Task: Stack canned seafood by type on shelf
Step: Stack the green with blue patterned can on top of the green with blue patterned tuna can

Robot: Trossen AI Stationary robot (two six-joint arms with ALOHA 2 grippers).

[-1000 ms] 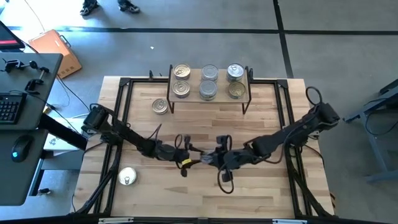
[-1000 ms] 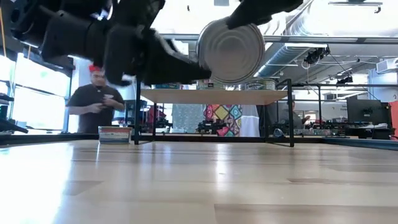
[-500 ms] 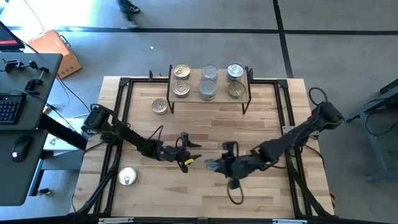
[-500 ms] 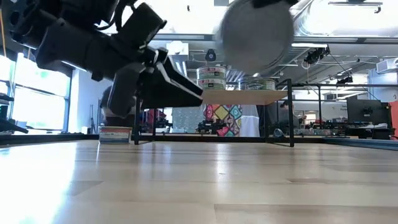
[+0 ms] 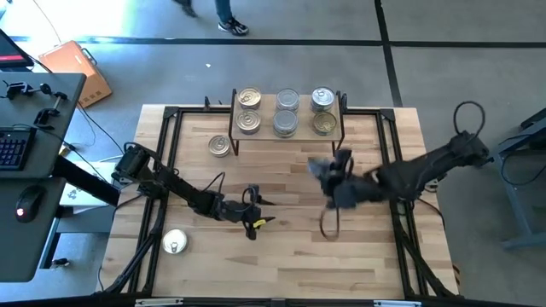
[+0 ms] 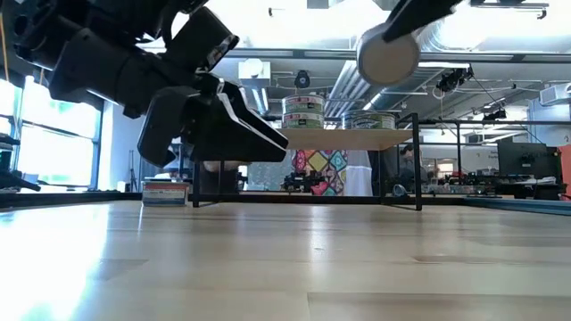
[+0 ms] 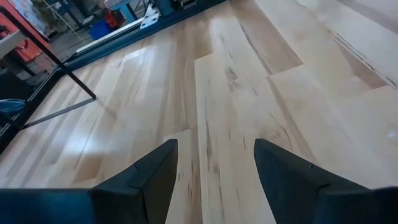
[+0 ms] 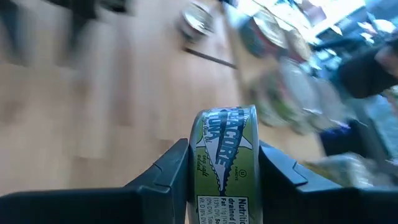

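- Butcher-block table (image 5: 281, 256) carries your whole job; beyond it lie grey floor and a desk, and a person's legs pass at the far edge.
- Your shelf (image 5: 287, 112) stands at the table's far side with six tins showing from above, in three columns; how many lie beneath them you cannot tell from overhead.
- Your right gripper (image 8: 222, 163) holds a green-labelled tuna tin (image 8: 225, 163) on edge between its jaws, raised above the table just in front of the shelf.
- Your left gripper (image 5: 260, 213) hovers near the table's middle, jaws wide and holding nothing.
- Two tins are left: one silver tin (image 5: 220, 146) just beside the shelf's left leg, one silver tin with a pull tab (image 5: 174, 243) near the table's near-left corner.
- Judged from this, you are well past halfway; the carried tuna tin wants its matching column next.
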